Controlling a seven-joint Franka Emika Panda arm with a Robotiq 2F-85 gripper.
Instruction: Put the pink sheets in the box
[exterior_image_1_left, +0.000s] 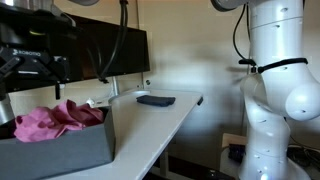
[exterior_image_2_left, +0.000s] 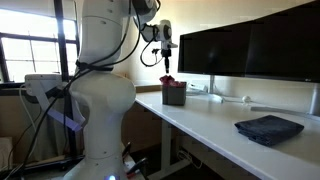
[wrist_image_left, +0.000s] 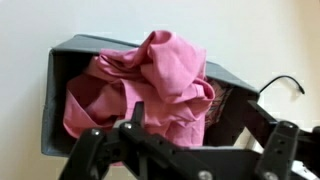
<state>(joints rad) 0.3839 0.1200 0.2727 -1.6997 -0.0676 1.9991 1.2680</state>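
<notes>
The pink sheets (wrist_image_left: 150, 85) lie crumpled in the dark grey box (wrist_image_left: 58, 70) and bulge above its rim. They show in both exterior views (exterior_image_1_left: 58, 120) (exterior_image_2_left: 170, 81), with the box (exterior_image_1_left: 70, 150) (exterior_image_2_left: 175, 96) on the white desk. My gripper (wrist_image_left: 205, 135) hangs above the box, open and empty, with its fingers apart over the pile. In the exterior views it (exterior_image_1_left: 35, 68) (exterior_image_2_left: 167, 48) is just above the cloth.
A dark blue folded cloth (exterior_image_1_left: 155, 99) (exterior_image_2_left: 268, 128) lies farther along the desk (exterior_image_1_left: 150, 125). Black monitors (exterior_image_2_left: 250, 50) stand along the back. A cable (wrist_image_left: 285, 85) runs beside the box. The robot base (exterior_image_1_left: 275, 110) stands off the desk's front edge.
</notes>
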